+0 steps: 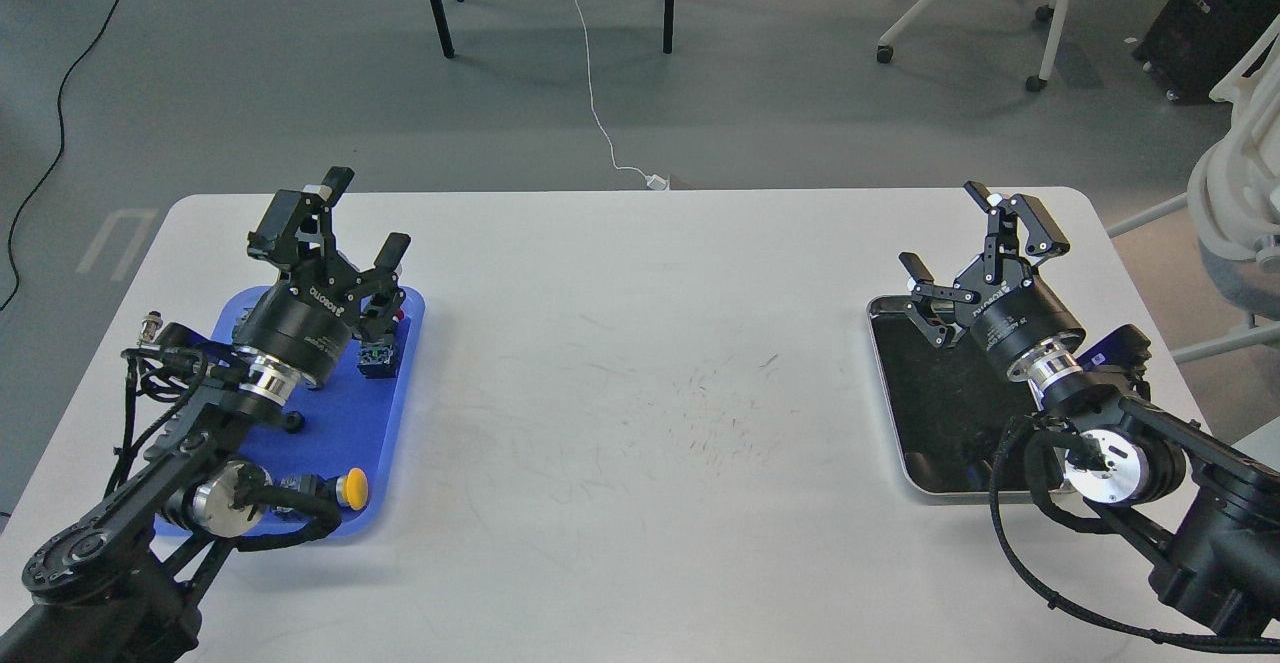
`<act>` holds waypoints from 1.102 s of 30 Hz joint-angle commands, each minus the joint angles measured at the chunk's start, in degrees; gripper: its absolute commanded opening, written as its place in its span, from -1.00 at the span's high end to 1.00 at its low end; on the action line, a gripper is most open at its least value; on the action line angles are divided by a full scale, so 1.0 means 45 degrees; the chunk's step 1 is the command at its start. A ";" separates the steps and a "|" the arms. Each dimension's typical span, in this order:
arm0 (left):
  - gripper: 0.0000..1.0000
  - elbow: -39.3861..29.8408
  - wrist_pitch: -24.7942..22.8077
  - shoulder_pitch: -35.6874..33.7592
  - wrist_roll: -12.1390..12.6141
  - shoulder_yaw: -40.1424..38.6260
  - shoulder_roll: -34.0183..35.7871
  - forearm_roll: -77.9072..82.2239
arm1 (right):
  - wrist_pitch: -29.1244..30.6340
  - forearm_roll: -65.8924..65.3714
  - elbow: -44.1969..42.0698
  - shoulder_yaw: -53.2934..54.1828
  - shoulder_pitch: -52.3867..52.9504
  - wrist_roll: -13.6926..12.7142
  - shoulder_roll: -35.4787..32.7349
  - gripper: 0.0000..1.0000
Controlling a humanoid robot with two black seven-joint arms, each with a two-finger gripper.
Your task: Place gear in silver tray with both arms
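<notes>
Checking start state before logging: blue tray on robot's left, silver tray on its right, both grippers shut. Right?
Not quite. The head view shows the left gripper and right gripper both open, fingers spread. The blue tray on the left and silver tray on the right are correct.

Bare table [640, 423] lies between blue tray [345, 423] and silver tray [925, 413]; switches crowd the blue tray.
</notes>
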 commanded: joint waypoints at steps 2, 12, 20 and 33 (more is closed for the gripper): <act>-0.97 -0.0043 -0.0015 0.0045 0.0020 0.0000 -0.0005 0.0001 | 0.0013 0.0005 0.0001 0.0001 0.0019 0.0001 0.0000 -0.98; -0.97 0.0133 -0.0190 0.0065 -0.0038 0.0078 0.0131 -0.0019 | 0.0013 0.0005 0.0001 0.0001 0.0000 0.0001 0.0000 -0.98; -0.97 -0.0023 -0.0814 0.0123 -0.0077 0.0214 0.1185 0.0118 | 0.0013 -0.0014 0.0001 0.0001 0.0019 0.0001 0.0000 -0.98; -0.97 -0.1331 -0.2299 -0.0598 -0.0147 0.0624 0.4678 0.7726 | 0.0013 0.0005 0.0001 0.0001 0.0078 0.0001 -0.0019 -0.98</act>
